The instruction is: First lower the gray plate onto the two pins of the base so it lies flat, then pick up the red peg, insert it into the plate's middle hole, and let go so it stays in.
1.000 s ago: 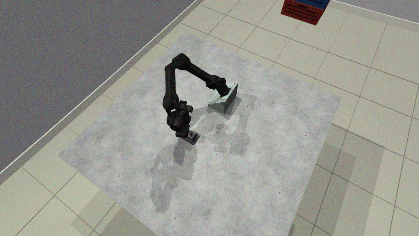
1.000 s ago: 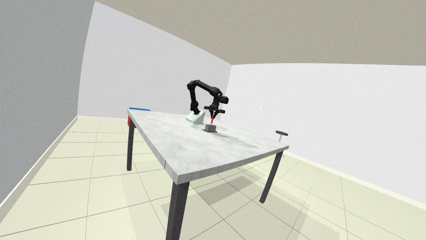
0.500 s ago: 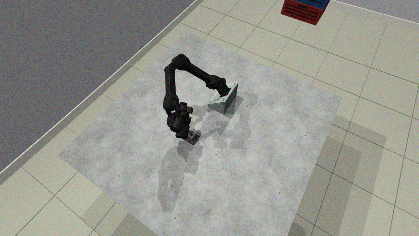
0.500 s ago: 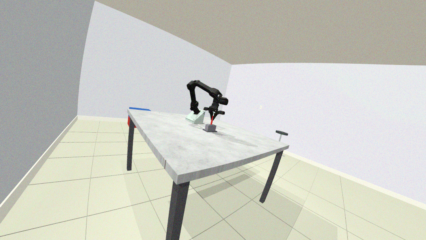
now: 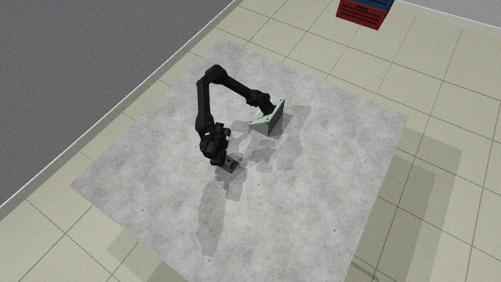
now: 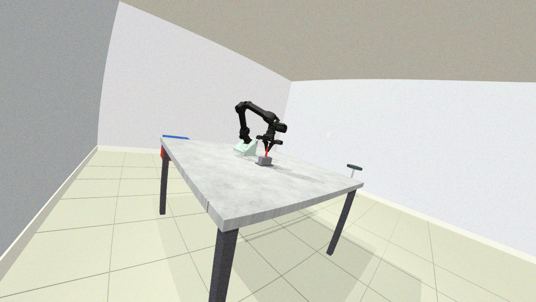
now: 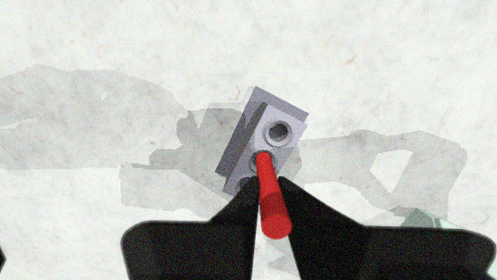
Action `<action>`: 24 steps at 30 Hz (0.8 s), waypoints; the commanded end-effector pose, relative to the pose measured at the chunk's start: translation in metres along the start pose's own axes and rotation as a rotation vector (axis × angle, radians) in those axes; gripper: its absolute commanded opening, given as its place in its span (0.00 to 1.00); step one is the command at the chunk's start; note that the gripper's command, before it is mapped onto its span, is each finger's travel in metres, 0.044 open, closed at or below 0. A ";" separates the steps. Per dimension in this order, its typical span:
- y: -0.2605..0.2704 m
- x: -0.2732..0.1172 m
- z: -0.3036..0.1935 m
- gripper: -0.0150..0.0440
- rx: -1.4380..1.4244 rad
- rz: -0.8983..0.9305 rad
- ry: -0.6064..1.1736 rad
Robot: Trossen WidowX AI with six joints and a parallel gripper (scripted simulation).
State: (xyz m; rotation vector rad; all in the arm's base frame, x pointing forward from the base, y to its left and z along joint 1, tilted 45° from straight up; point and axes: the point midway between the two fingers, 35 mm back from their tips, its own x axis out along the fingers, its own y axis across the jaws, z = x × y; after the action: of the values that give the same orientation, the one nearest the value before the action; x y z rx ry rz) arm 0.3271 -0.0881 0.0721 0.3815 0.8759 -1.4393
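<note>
Jaws cut off btm, lower hole (image 7: 244, 183) part-hidden

Your count: one arm (image 5: 238, 85) (image 6: 258, 109), one gripper (image 5: 218, 161) (image 6: 267, 149) (image 7: 267, 182), two fingers. One red peg (image 6: 266, 151) (image 7: 270, 190). One gray block (image 5: 231, 164) (image 6: 264, 160) (image 7: 287, 155); you see three round holes in it. One pale green wedge (image 5: 269, 126) (image 6: 248, 149) (image 7: 417, 219). One table (image 5: 298, 210) (image 6: 243, 195) (image 7: 93, 222), three legs showing. Exterior view: one round-topped stool (image 6: 354, 167), far right; two box colors, red and blue, far left, box count unclear.
</note>
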 end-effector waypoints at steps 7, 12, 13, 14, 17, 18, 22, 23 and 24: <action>0.000 0.002 -0.001 0.25 0.001 0.000 0.000; -0.001 0.001 -0.001 0.25 -0.001 -0.002 0.001; -0.001 0.001 -0.001 0.25 -0.001 -0.002 0.001; -0.001 0.001 -0.001 0.25 -0.001 -0.002 0.001; -0.001 0.001 -0.001 0.34 -0.001 -0.002 0.001; -0.001 0.001 -0.001 0.39 -0.001 -0.002 0.001; -0.001 0.001 -0.001 0.51 -0.001 -0.002 0.001; -0.001 0.001 -0.001 0.51 -0.001 -0.002 0.001; -0.001 0.001 -0.001 0.51 -0.001 -0.002 0.001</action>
State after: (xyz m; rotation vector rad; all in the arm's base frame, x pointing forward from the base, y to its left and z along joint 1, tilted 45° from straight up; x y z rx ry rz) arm 0.3261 -0.0886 0.0709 0.3810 0.8771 -1.4411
